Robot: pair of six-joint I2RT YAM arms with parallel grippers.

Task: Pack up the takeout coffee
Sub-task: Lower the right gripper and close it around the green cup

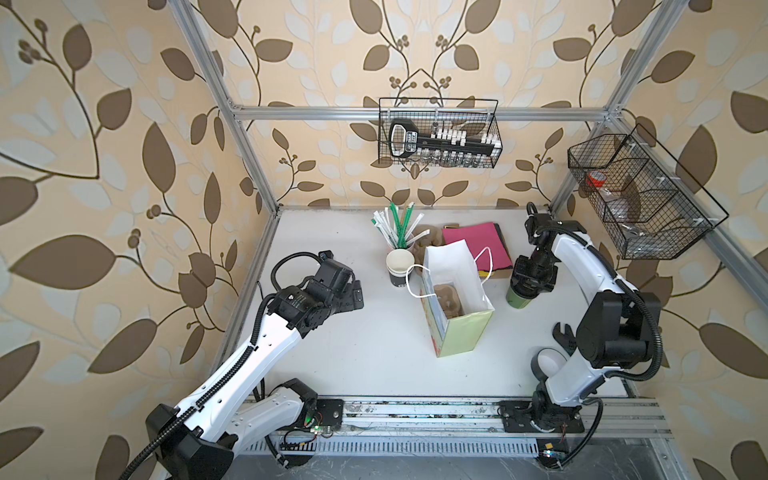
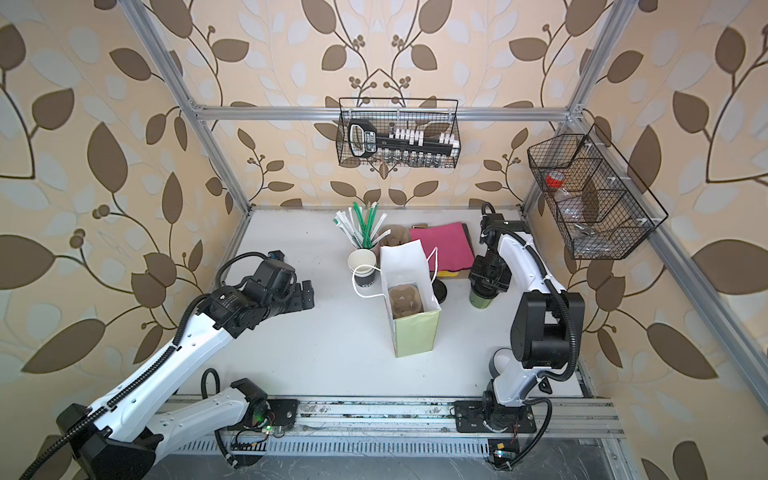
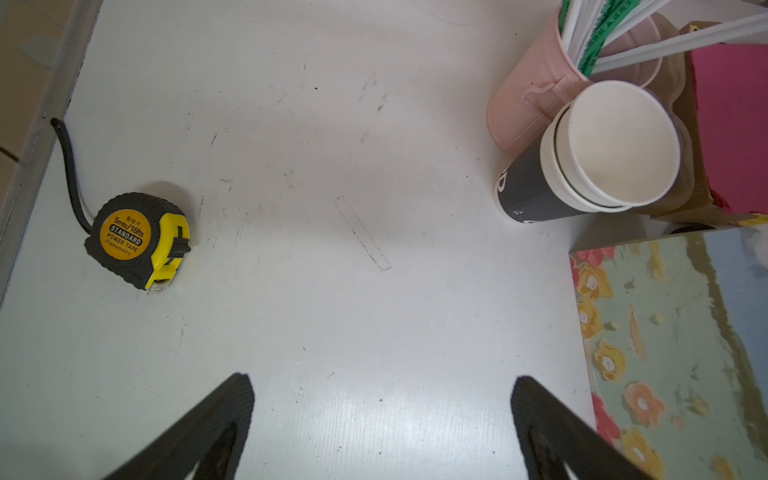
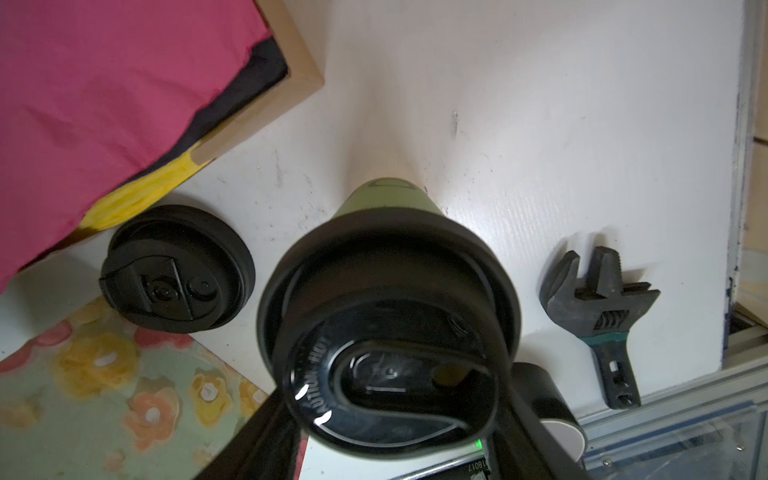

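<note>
Straddling the takeout coffee [image 4: 386,316] with my right claw [image 1: 525,291], I have one of my fingers [image 4: 253,449] down each side of the cup, just under its black lid. The lid hides the pads, so I cannot tell whether they press on the cup or stand a little off it. The cup (light green, with a hot warning moulded into the lid) stands upright on the white table [image 1: 353,353], to the right of the paper bag [image 1: 465,334] and apart from it.

On the bag's side of the cup a loose black lid [image 4: 176,270] lies flat on the table. On the cup's other side a dark adjustable wrench [image 4: 598,303] lies near the table's edge.

My left claw [image 3: 382,380] hangs over bare table, fingers wide apart with nothing between them. A yellow and black tape measure [image 3: 139,239] lies close to the edge rail on that side.

Between my two arms the bag stands open at the top, its white handles hanging out and a brown cardboard cup carrier [image 1: 446,301] at its bottom.

Behind the bag to the left is a stack of lidless cups [image 1: 400,266], white inside, just beside a pink holder [image 3: 528,104] full of wrapped straws [image 1: 399,226]. Behind it to the right lies a shallow tray of pink sheets [image 1: 473,245].

Farthest off, one black wire basket [image 1: 496,133] hangs on the back rail and another wire basket [image 1: 665,245] on the right frame.
</note>
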